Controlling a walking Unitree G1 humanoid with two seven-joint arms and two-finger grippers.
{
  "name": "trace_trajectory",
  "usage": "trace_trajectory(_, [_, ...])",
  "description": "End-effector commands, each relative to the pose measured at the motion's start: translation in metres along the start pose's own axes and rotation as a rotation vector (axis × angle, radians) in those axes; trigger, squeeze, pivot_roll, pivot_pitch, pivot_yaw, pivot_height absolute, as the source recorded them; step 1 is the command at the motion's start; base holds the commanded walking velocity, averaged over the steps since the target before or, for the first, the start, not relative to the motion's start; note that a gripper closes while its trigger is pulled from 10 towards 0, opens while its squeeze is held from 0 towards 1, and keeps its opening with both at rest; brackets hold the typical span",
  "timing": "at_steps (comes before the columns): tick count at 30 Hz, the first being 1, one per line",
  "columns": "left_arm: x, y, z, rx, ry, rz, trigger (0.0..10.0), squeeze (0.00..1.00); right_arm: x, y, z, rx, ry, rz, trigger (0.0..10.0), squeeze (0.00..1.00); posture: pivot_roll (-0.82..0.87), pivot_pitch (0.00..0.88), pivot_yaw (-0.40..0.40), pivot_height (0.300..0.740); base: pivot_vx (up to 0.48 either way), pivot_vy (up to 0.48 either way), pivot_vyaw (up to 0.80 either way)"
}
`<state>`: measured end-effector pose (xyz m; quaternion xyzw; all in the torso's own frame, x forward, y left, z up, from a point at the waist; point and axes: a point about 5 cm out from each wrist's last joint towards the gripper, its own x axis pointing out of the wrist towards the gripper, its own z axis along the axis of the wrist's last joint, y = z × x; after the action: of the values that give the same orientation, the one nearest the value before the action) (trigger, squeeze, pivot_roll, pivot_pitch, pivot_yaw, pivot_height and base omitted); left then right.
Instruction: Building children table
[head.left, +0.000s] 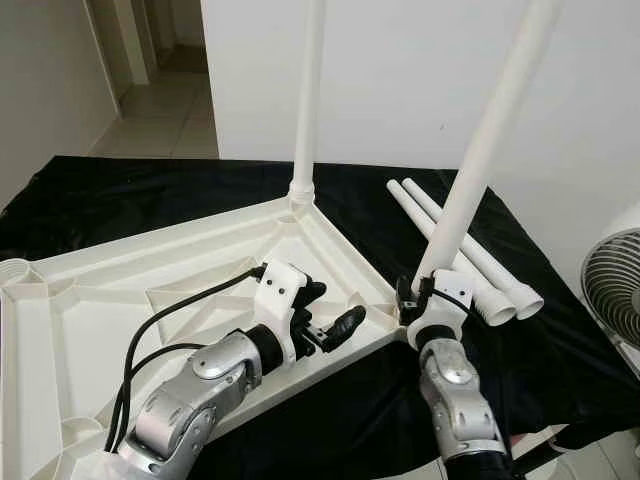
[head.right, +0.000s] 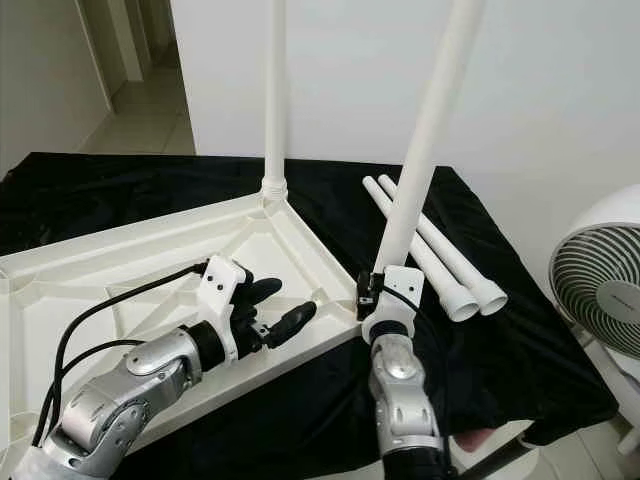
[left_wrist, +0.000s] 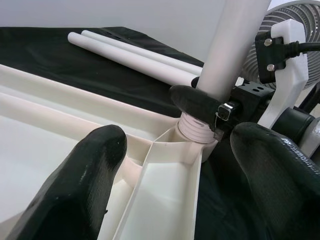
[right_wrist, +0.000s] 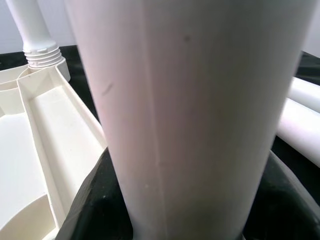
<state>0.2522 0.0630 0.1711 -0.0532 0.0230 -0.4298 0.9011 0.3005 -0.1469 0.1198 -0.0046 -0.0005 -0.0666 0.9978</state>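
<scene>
Nearest the camera, the left hand (head.left: 322, 325) hovers with its 2 black fingers (left_wrist: 85, 165) spread apart and grasping nothing, poised over the rim of the upturned white tabletop (head.left: 120, 300) close to its near corner. Just beside it, the right hand (head.left: 420, 300) is clenched around the base of a white table leg (head.left: 480, 150), which leans slightly as it stands in the near corner socket (left_wrist: 195, 132); threads show above the socket, so this leg is probably not yet screwed fully home. At the far corner a second leg (head.left: 308, 90) stands upright in its socket and looks seated. 2 spare legs (head.left: 455, 245) lie side by side on the cloth beyond the tabletop's right edge, so by my reading 1 leg is done, 1 is in hand and 2 remain, with at least 1 open socket (head.left: 12, 272) showing at the left corner. Everything rests on a bench draped in black cloth (head.left: 150, 200), set against a white wall, with a white fan (head.right: 600, 290) at the right and a tiled hallway (head.left: 165, 110) opening to the left.
</scene>
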Motion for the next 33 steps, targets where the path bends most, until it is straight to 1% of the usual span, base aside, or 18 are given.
trace_trajectory(1, [0.001,-0.005,-0.003,-0.004,0.006,-0.091,10.0,0.0,-0.007,-0.012,-0.025,-0.05,0.117,-0.069,0.0,0.0,0.02,0.01,-0.033,0.74,0.0,0.0,0.0])
trace_trajectory(3, [0.001,-0.006,-0.003,-0.005,0.007,-0.092,10.0,0.0,-0.007,-0.012,-0.022,-0.041,0.105,-0.067,0.0,0.0,0.02,0.01,-0.033,0.74,0.0,0.0,0.0])
trace_trajectory(4, [0.0,-0.006,-0.003,-0.004,0.009,-0.093,10.0,0.0,-0.006,-0.014,-0.021,-0.039,0.097,-0.065,0.5,0.0,0.02,0.012,-0.035,0.74,0.0,0.0,0.0])
trace_trajectory(5, [0.0,-0.005,-0.003,-0.001,0.01,-0.091,10.0,0.0,-0.006,-0.017,-0.021,-0.028,0.088,-0.061,10.0,0.0,0.02,0.013,-0.036,0.74,0.0,0.0,0.0])
trace_trajectory(6, [0.0,-0.005,-0.003,-0.001,0.01,-0.091,10.0,0.0,-0.006,-0.017,-0.021,-0.028,0.088,-0.061,10.0,0.0,0.02,0.013,-0.036,0.74,0.0,0.0,0.0])
trace_trajectory(10, [-0.001,-0.004,-0.003,0.001,0.01,-0.085,10.0,0.0,-0.008,-0.014,-0.012,-0.047,0.024,-0.07,10.0,0.0,0.02,0.016,-0.036,0.74,0.0,0.0,0.0])
trace_trajectory(12, [-0.001,-0.004,-0.004,0.001,0.011,-0.082,10.0,0.0,-0.01,-0.011,-0.008,-0.033,-0.012,-0.056,10.0,0.0,0.02,0.016,-0.036,0.74,0.0,0.0,0.0])
trace_trajectory(13, [-0.001,-0.004,-0.004,0.003,0.012,-0.079,10.0,0.0,-0.012,-0.012,-0.007,-0.005,-0.02,-0.054,10.0,1.0,0.02,0.016,-0.036,0.74,0.0,0.0,0.0])
trace_trajectory(17, [-0.001,-0.002,-0.004,0.0,0.005,-0.071,10.0,0.0,-0.015,-0.015,-0.002,0.031,-0.06,-0.047,10.0,1.0,0.02,0.023,-0.037,0.74,0.0,0.0,0.0])
trace_trajectory(19, [0.0,-0.002,-0.003,0.002,0.001,-0.069,10.0,0.0,-0.016,-0.017,0.002,0.017,-0.093,-0.022,10.0,1.0,0.02,0.027,-0.035,0.74,0.0,0.0,0.0])
trace_trajectory(20, [0.0,-0.002,-0.003,0.003,0.002,-0.067,10.0,0.0,-0.017,-0.02,0.002,0.035,-0.099,-0.024,10.0,1.0,0.02,0.033,-0.031,0.74,0.0,0.0,0.0])
trace_trajectory(25, [-0.001,-0.002,-0.002,0.001,-0.001,-0.064,10.0,0.0,-0.023,-0.026,0.005,0.054,-0.136,-0.021,10.0,1.0,0.01,0.044,-0.028,0.74,0.0,0.0,0.0])
trace_trajectory(26, [-0.001,-0.002,-0.002,0.0,0.0,-0.063,10.0,0.0,-0.028,-0.027,0.005,0.055,-0.14,-0.002,10.0,0.31,0.01,0.05,-0.027,0.74,0.0,0.0,0.0])
trace_trajectory(28, [-0.002,-0.002,-0.002,-0.001,0.001,-0.063,10.0,0.0,-0.032,-0.028,0.005,0.056,-0.144,0.012,10.0,0.31,0.01,0.05,-0.027,0.74,0.0,0.0,0.0])
trace_trajectory(29, [-0.002,-0.002,-0.002,-0.001,0.003,-0.061,10.0,0.0,-0.038,-0.03,0.005,0.041,-0.146,0.034,10.0,0.0,0.01,0.063,-0.024,0.74,0.0,0.0,0.0])
trace_trajectory(31, [-0.003,-0.002,-0.002,-0.001,0.003,-0.06,10.0,0.0,-0.041,-0.031,0.005,0.029,-0.146,0.05,10.0,0.0,0.01,0.063,-0.024,0.74,0.0,0.0,0.0])
trace_trajectory(32, [-0.004,-0.002,-0.002,-0.001,0.006,-0.059,10.0,0.0,-0.046,-0.032,0.003,0.024,-0.14,0.07,10.0,0.0,0.01,0.073,-0.022,0.74,0.0,0.0,0.0])
trace_trajectory(33, [-0.004,-0.002,-0.002,-0.001,0.006,-0.059,10.0,0.0,-0.046,-0.032,0.003,0.024,-0.14,0.07,10.0,0.0,0.01,0.073,-0.022,0.74,0.0,0.0,0.0])
